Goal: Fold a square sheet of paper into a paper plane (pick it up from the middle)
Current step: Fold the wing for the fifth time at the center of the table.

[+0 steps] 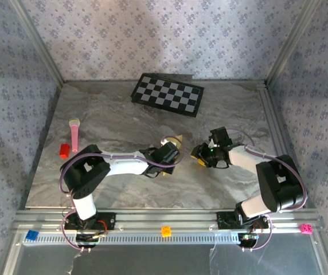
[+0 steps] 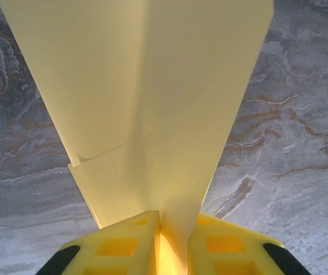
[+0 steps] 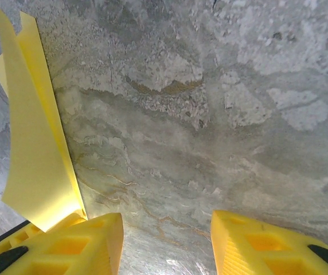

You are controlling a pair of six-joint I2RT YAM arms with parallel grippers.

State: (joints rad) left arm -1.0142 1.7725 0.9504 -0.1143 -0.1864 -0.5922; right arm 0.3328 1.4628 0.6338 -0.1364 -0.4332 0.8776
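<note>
The square sheet of paper (image 2: 152,103) is yellow and folded along a centre crease into a narrow, pointed paper plane shape. My left gripper (image 2: 174,240) is shut on its lower end, and the wings fan out away from the fingers. From above, the left gripper (image 1: 175,147) holds the paper (image 1: 179,139) over the middle of the table with its tip pointing away from me. My right gripper (image 1: 201,154) hovers just to the right of it. In the right wrist view the right gripper (image 3: 167,243) is open over bare marble, with the paper (image 3: 35,154) standing at its left.
A black-and-white checkerboard (image 1: 167,94) lies at the back of the marble table (image 1: 124,114). A pink stick (image 1: 74,133) and a red block (image 1: 65,150) lie at the left. Small orange (image 1: 166,231), blue (image 1: 32,235) and pink (image 1: 306,229) blocks sit on the front rail.
</note>
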